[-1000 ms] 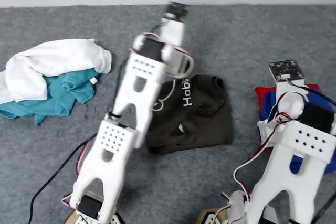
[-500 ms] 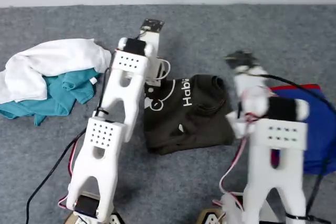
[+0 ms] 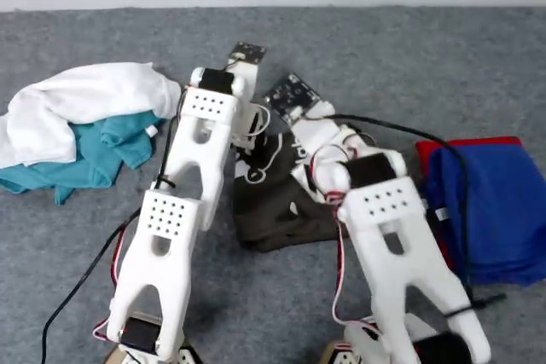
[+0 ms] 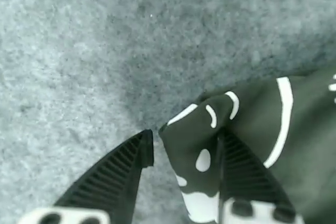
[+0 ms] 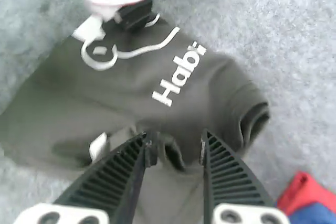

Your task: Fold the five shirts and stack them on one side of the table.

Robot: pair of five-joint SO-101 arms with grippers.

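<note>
The left gripper was partly open around a corner of the dark shirt on the gray table.

The right gripper was open too, over a fold in the shirt's middle. I think the shirt is soft, light and floppy, so corners are best to grab.

From above, a white shirt and a teal shirt lay on one side. A blue shirt and a red shirt lay on the other, close together. The grippers were close and might bump.
</note>
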